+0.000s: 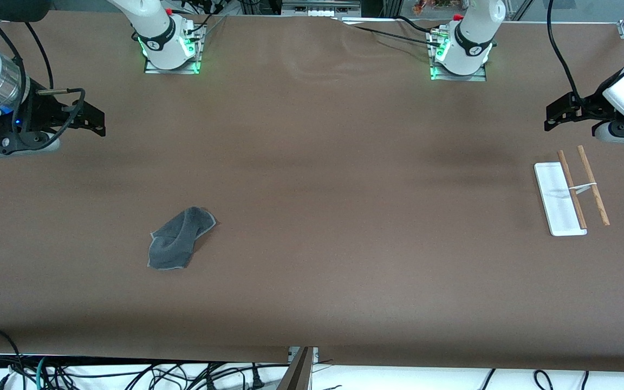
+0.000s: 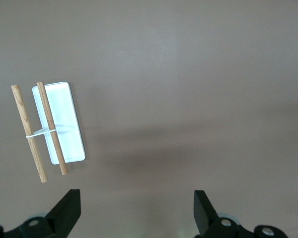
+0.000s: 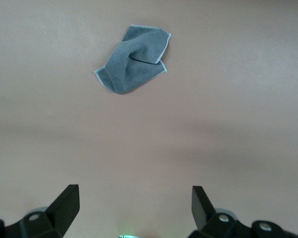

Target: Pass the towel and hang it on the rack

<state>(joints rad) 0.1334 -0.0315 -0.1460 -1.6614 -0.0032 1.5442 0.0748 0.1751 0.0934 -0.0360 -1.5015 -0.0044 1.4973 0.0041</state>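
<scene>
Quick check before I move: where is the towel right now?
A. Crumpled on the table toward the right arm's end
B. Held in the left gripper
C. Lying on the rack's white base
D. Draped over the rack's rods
A: the towel lies crumpled on the table, apart from the rack, and the open left gripper and right gripper hold nothing.

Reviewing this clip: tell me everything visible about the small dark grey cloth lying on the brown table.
The small dark grey towel looks like soft cloth with a light stitched edge. It lies crumpled and folded over itself, flat on the brown table toward the right arm's end, nearer the front camera than the arm bases. Only the table touches it; no gripper is on it. Only grey shows.
</scene>
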